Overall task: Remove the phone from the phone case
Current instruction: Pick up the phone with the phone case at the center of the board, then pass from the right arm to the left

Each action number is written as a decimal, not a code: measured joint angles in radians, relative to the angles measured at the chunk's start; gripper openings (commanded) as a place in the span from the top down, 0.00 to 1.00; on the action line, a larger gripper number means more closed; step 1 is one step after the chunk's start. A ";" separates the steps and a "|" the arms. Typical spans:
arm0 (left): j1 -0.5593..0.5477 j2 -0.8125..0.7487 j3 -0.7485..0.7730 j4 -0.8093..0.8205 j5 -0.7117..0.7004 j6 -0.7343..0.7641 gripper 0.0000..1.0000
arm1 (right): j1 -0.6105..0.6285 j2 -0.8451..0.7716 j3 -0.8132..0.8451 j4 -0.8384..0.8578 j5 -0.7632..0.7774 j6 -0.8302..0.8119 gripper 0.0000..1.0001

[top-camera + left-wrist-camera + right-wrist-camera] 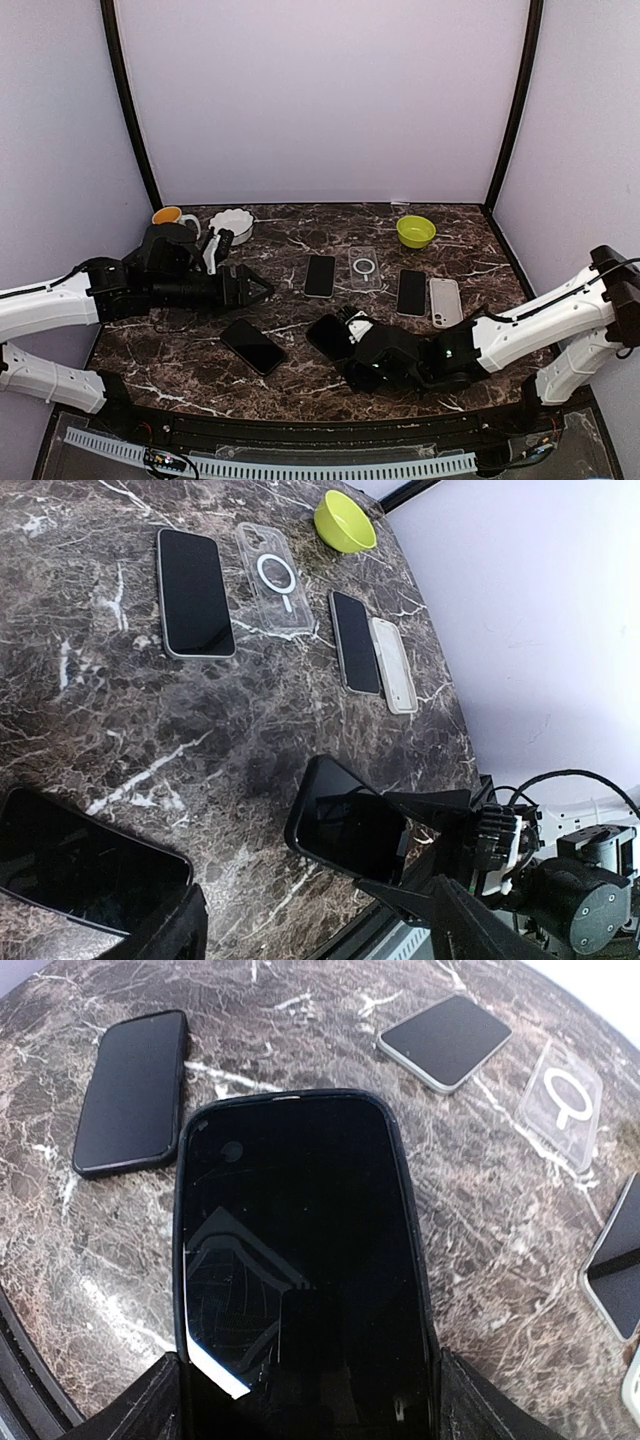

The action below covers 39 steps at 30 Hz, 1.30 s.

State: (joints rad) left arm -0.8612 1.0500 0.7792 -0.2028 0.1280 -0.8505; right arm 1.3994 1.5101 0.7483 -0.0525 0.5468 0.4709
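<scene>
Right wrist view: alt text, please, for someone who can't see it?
A black-cased phone, screen up, fills the frame, held by the right gripper. Beyond, on the marble table: another dark phone, a white-edged phone, a clear case.

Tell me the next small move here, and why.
Probably bring the left gripper across toward the free end of the cased phone, ready to catch the case's edge. The right gripper has its jaws shut on the phone's sides, while the left jaws are open, empty and well apart from it.
</scene>
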 measured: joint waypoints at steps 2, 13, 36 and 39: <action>0.000 0.011 -0.017 0.038 0.025 -0.020 0.27 | 0.000 -0.012 0.008 0.002 0.010 -0.027 0.63; 0.000 0.092 -0.035 0.225 0.196 -0.031 0.32 | 0.000 -0.080 0.114 0.076 0.021 -0.169 0.62; 0.004 0.143 -0.030 0.385 0.337 -0.019 1.00 | -0.007 -0.105 0.180 0.113 -0.014 -0.212 0.01; 0.004 0.106 -0.029 0.331 0.306 0.020 1.00 | -0.032 -0.152 0.186 0.105 -0.040 -0.215 0.01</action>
State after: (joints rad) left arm -0.8574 1.1561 0.7498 0.1280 0.4339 -0.8307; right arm 1.3678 1.3579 0.9344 0.0525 0.5072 0.2562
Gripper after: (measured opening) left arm 0.114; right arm 0.986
